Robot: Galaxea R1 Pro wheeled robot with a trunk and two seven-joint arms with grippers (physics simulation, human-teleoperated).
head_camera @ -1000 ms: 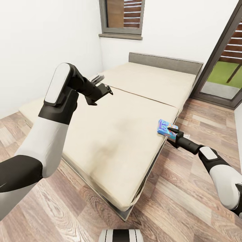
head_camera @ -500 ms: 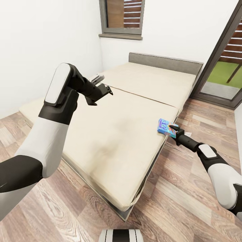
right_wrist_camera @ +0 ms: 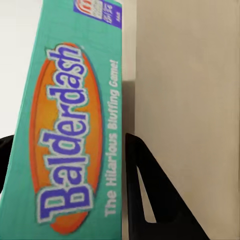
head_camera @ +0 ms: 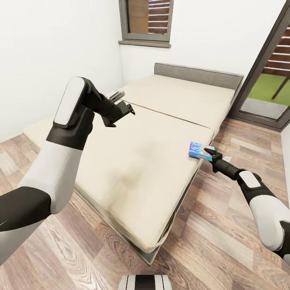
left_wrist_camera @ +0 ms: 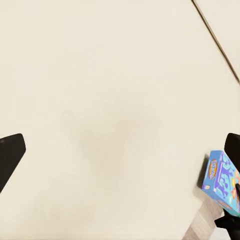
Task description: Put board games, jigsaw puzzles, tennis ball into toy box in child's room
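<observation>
A small blue board game (head_camera: 197, 149) sits at the right edge of the bed (head_camera: 145, 161), pinched at its near end by my right gripper (head_camera: 208, 152), which is shut on it. In the right wrist view the box (right_wrist_camera: 65, 130) shows a teal side printed "Balderdash", with a black finger (right_wrist_camera: 142, 200) pressed against it. My left gripper (head_camera: 125, 108) hangs open above the bed's left half, nothing between its fingers. In the left wrist view its fingertips (left_wrist_camera: 10, 155) stand wide apart over the mattress, and the blue box (left_wrist_camera: 221, 177) lies off near the bed edge.
The cream mattress has a seam across its middle and a grey headboard (head_camera: 197, 74) at the far end. A window (head_camera: 147, 18) is in the back wall and a glass door (head_camera: 268, 86) at the right. Wood plank floor (head_camera: 225, 225) surrounds the bed.
My right gripper has shifted slightly up and away along the bed edge, and the blue box in it has tipped to a flatter angle. The left arm has stayed still.
</observation>
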